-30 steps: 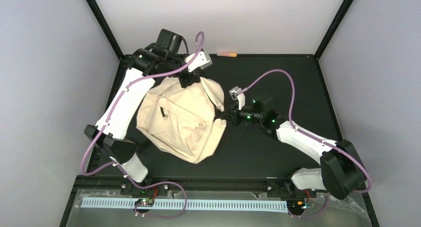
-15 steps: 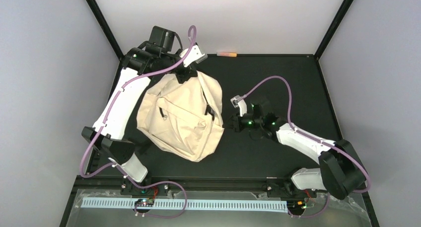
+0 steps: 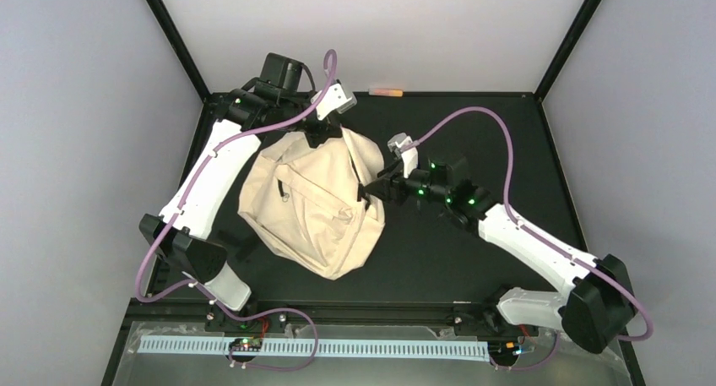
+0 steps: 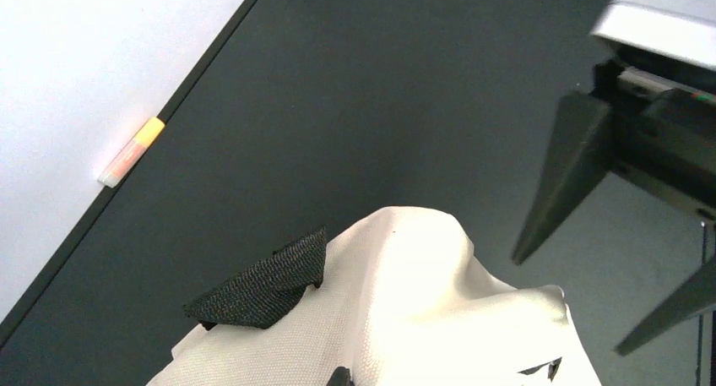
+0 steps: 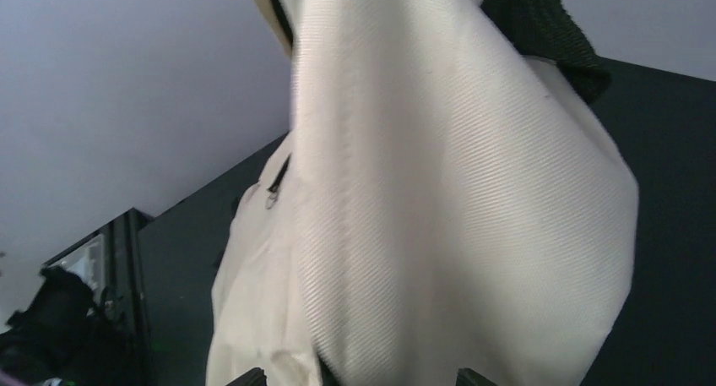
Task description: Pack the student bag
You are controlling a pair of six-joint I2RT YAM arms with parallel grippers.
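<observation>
The student bag (image 3: 308, 204), a cream fabric backpack with a front zip pocket, lies at the middle left of the black table. My left gripper (image 3: 320, 136) is shut on the bag's top edge and holds the fabric (image 4: 422, 310) bunched up beside a black strap (image 4: 262, 286). Only a dark tip of the left gripper (image 4: 340, 377) shows in its own view. My right gripper (image 3: 371, 189) is at the bag's right side, open. In the right wrist view the cream fabric (image 5: 439, 200) fills the middle of the frame and lies between the spread fingertips (image 5: 246, 376) of the right gripper (image 5: 359, 377).
A small orange and pink stick (image 3: 387, 91) lies against the back wall, also seen from the left wrist as the stick (image 4: 131, 152). Black frame posts stand at the back corners. Bare black table (image 3: 473, 259) lies right of the bag.
My right gripper let go of the bag's right edge, backed off, then opened and came back up against the bag's upper right side. The left gripper stayed shut on the top.
</observation>
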